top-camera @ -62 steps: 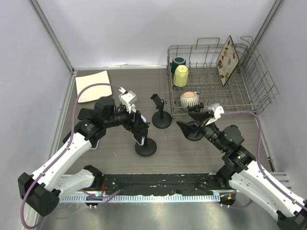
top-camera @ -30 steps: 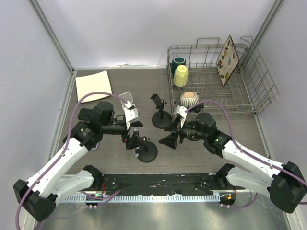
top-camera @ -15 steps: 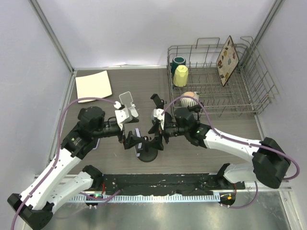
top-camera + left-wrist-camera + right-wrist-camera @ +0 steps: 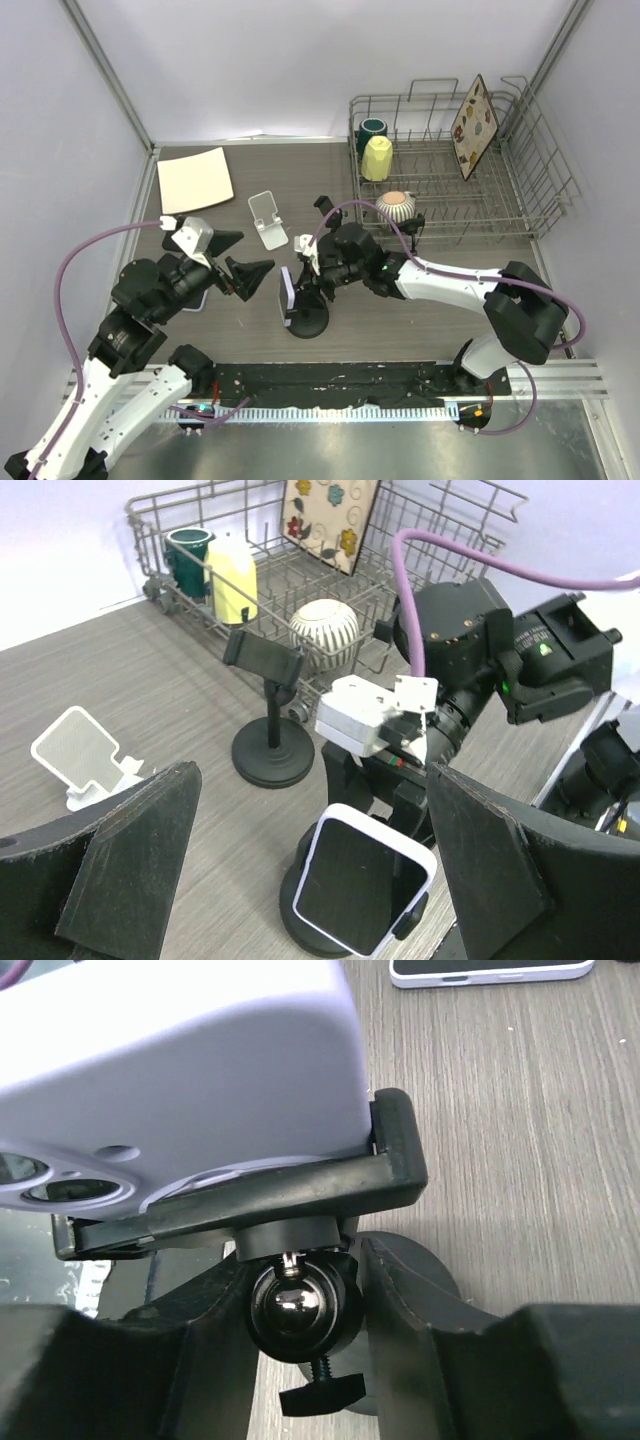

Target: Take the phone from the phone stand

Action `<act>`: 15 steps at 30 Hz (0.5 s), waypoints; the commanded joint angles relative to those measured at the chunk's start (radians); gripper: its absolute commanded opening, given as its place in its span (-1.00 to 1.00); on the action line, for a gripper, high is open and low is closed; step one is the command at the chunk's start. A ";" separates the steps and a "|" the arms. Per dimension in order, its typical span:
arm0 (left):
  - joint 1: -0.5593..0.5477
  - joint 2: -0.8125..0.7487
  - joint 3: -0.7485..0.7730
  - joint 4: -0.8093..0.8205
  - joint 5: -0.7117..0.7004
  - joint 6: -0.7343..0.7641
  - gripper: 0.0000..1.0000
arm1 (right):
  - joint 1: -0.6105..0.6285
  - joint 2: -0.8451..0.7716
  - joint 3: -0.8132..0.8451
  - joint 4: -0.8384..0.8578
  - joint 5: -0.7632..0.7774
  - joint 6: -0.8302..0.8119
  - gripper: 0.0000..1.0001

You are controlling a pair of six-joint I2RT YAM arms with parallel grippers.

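The phone [image 4: 286,292], in a pale case with a dark screen, leans in the clamp of a black phone stand [image 4: 307,322] near the front middle of the table. From the left wrist its screen [image 4: 362,892] faces the camera. My left gripper [image 4: 246,270] hangs open just left of the phone, both fingers [image 4: 120,870] apart from it. My right gripper [image 4: 314,283] reaches in from the right, behind the phone. In the right wrist view the right gripper [image 4: 303,1257] is shut on the stand's ball joint [image 4: 303,1307], under the clamp [image 4: 300,1185] and the phone's back [image 4: 170,1070].
A second, empty black stand [image 4: 336,246] rises just behind. A small white stand [image 4: 266,218] and a beige pad [image 4: 195,178] lie at the back left. The wire dish rack [image 4: 520,190] with cups and a bowl fills the back right. Another phone [image 4: 490,968] lies flat on the table.
My left gripper has let go and drawn back to the left, open. My right arm has swung in from the right and closed on the stand's ball joint.
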State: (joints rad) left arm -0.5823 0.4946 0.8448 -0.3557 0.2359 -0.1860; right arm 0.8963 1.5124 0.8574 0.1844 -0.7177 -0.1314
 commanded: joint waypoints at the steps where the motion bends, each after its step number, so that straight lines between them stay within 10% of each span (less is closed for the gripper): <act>1: -0.002 -0.010 0.016 -0.046 -0.109 -0.073 0.99 | 0.012 0.011 0.046 0.032 -0.005 -0.019 -0.30; 6: -0.002 -0.019 0.016 -0.077 -0.148 -0.093 0.99 | 0.012 -0.041 -0.003 0.104 0.143 0.010 -0.98; 15: -0.004 0.039 0.045 -0.077 -0.150 -0.116 0.99 | 0.016 -0.095 -0.089 0.275 0.573 0.125 -0.99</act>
State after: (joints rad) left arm -0.5823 0.4946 0.8471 -0.4397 0.0872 -0.2687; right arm 0.9226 1.4616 0.7868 0.3004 -0.4091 -0.0792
